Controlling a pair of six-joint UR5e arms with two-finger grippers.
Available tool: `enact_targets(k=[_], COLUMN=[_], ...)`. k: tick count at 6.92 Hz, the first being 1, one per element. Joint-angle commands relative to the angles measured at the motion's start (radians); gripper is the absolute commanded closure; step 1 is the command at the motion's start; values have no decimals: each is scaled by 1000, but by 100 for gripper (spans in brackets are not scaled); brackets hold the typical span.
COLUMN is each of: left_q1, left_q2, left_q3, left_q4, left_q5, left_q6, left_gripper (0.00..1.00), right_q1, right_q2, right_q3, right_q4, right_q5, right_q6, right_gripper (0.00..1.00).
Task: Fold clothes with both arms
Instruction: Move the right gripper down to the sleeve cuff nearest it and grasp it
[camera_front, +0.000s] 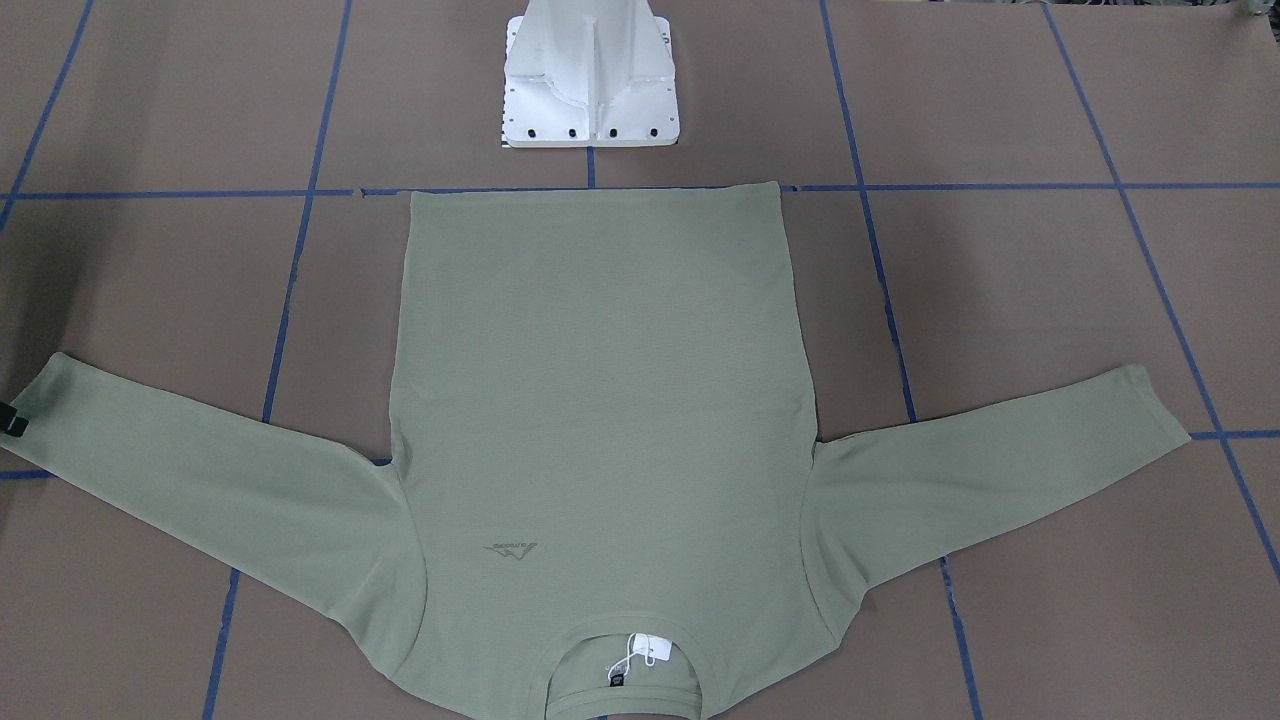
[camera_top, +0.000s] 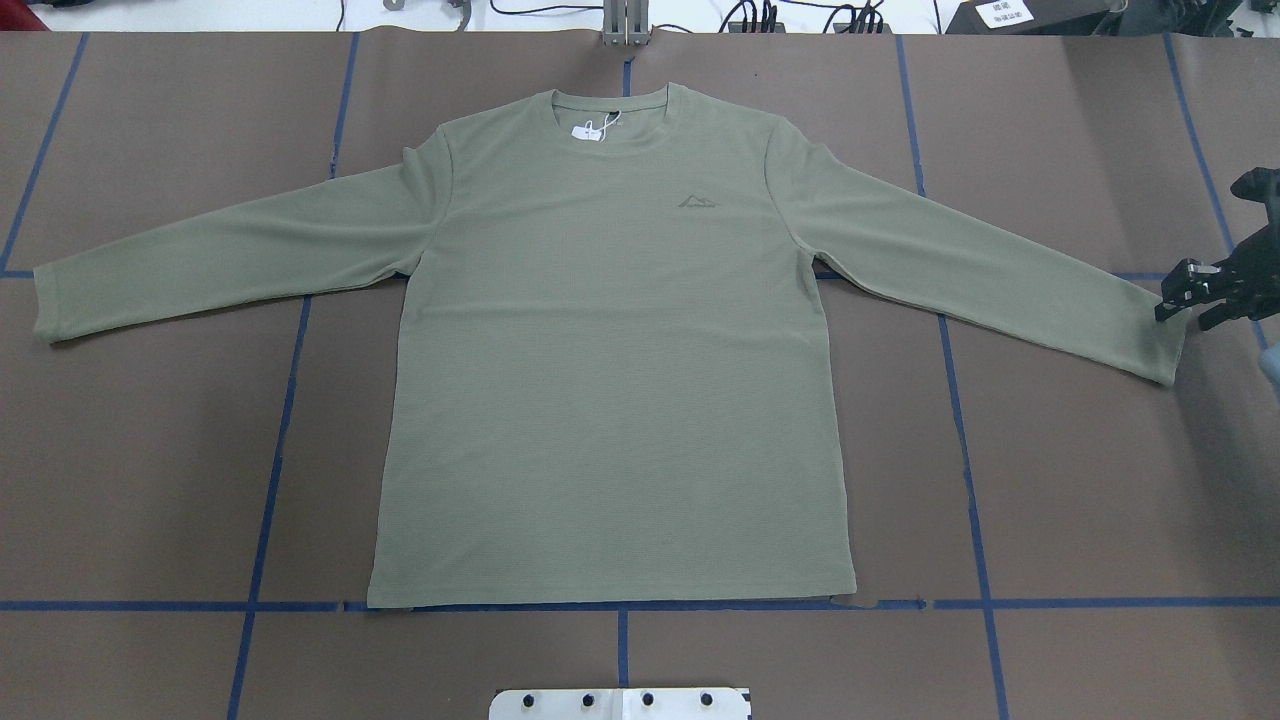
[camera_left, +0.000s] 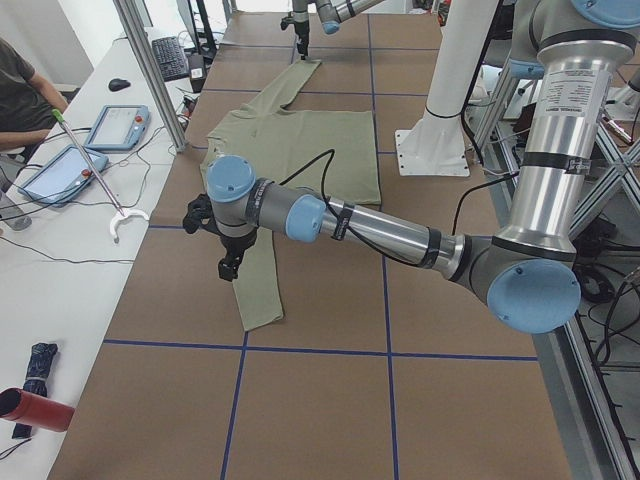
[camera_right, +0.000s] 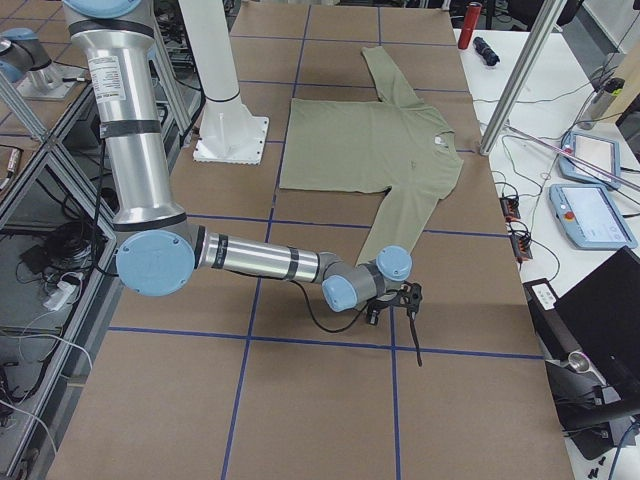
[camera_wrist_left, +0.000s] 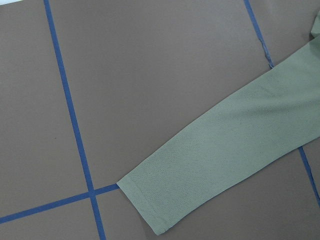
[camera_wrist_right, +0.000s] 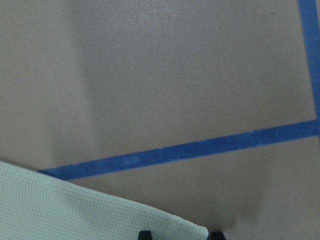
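The sage-green long-sleeved shirt (camera_top: 610, 350) lies flat and face up, sleeves spread, with its white hang tag (camera_top: 590, 130) at the collar on the far side. My right gripper (camera_top: 1183, 303) is at the right sleeve's cuff. In the right wrist view its two fingertips (camera_wrist_right: 145, 234) stand apart, low over the cuff corner (camera_wrist_right: 75, 210), and it is half open and closing. My left gripper (camera_left: 228, 262) hovers above the left sleeve's cuff (camera_wrist_left: 150, 210). It shows only in the exterior left view, so I cannot tell whether it is open or shut.
The white pedestal base (camera_front: 590, 80) stands just past the shirt's hem. Blue tape lines (camera_top: 620, 605) cross the brown table. A side bench with tablets (camera_left: 115, 125), cables and a seated person (camera_left: 10, 90) runs along the far edge, with a metal post (camera_left: 150, 70).
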Motion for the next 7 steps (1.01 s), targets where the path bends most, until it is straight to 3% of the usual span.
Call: enact_targets(k=[1, 4, 7], left_q1=[0, 0, 0], left_q2=[2, 2, 2], left_q3=[0, 0, -2], left_q4=[0, 0, 0], left_q5=[0, 0, -6], left_q6=[0, -3, -5], left_gripper=[0, 0, 0], right_q1=[1, 4, 4], right_q2=[0, -6, -9], right_q3=[11, 47, 208], right_q4=[2, 7, -4], right_q5=[30, 48, 96], right_q6=[-1, -1, 77], right_gripper=[100, 100, 100])
